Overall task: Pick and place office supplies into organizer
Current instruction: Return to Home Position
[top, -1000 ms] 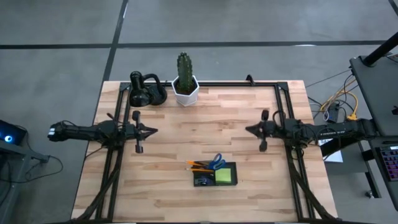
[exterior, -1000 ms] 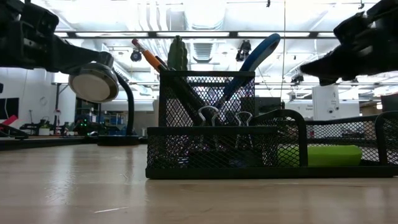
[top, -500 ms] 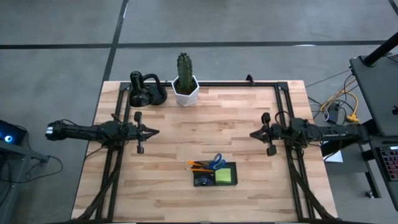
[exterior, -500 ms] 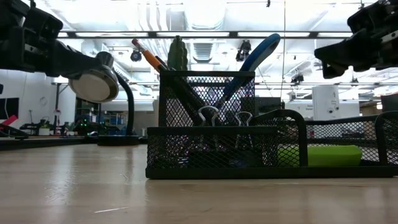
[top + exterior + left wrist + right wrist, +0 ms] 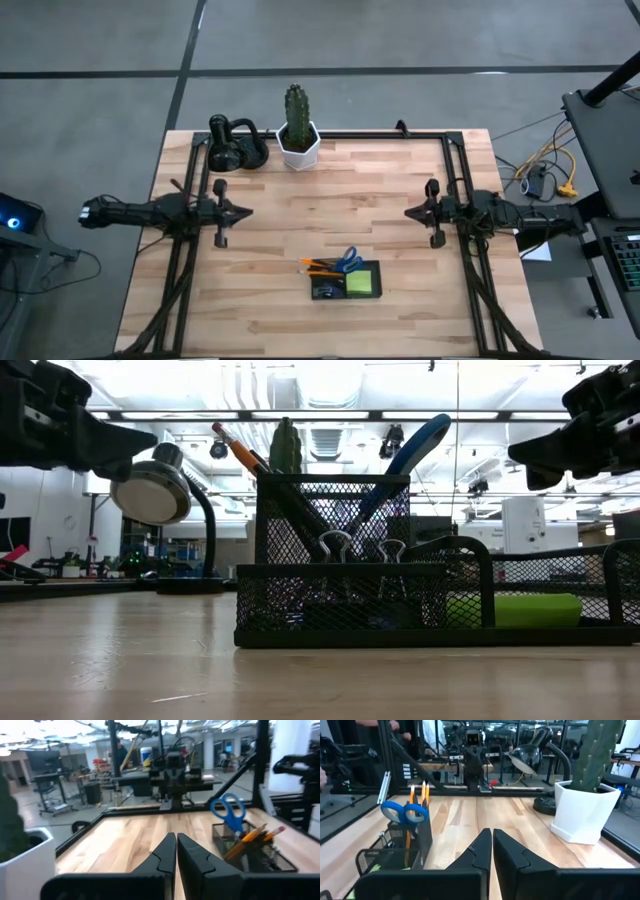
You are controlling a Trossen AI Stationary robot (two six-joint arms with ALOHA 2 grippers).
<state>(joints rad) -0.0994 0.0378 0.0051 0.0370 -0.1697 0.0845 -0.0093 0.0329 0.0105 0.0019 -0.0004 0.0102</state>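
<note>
Black organizer (image 5: pixel 362 293) holds scissors (image 5: pixel 349 262), pencils (image 5: pixel 316 266); left gripper (image 5: pixel 247 211) and right gripper (image 5: pixel 408 212) hover, jaws closed.

Metal-mesh organizer (image 5: pixel 340 605), matt wood tbl (image 5: pixel 330 185)
</note>
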